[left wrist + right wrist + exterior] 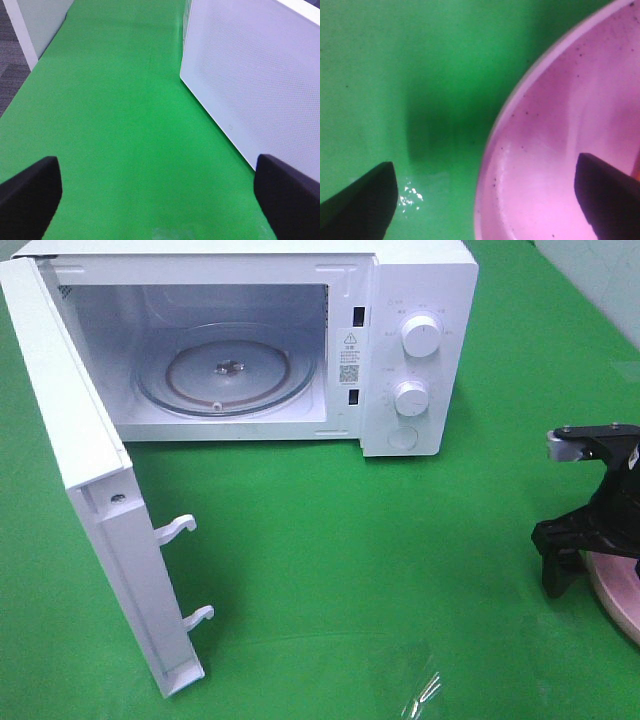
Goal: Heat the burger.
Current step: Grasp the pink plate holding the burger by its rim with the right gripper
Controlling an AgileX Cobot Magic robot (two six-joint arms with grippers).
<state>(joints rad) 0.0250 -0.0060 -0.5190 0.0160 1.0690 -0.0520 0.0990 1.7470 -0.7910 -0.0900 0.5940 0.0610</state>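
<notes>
Right gripper (pixel 482 167) hangs low with jaws wide apart, straddling the rim of the pink plate (pixel 560 115): one finger over the green cloth (pixel 395 75), the other over the dish. No view shows the burger; it probably sits further in on the plate. A sound grip likely means settling squarely on the rim, pinching firmly, then carrying the plate level to the open microwave's (pixel 420 360) turntable (pixel 225 375). Left gripper (pixel 155 165) hangs open and empty.

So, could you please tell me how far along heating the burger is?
Done: the microwave door stands open, and the turntable is bare. In hand: the right end effector hangs open over the rim of the plate. To do: the burger, not in view, must go inside, then the door shut.
</notes>
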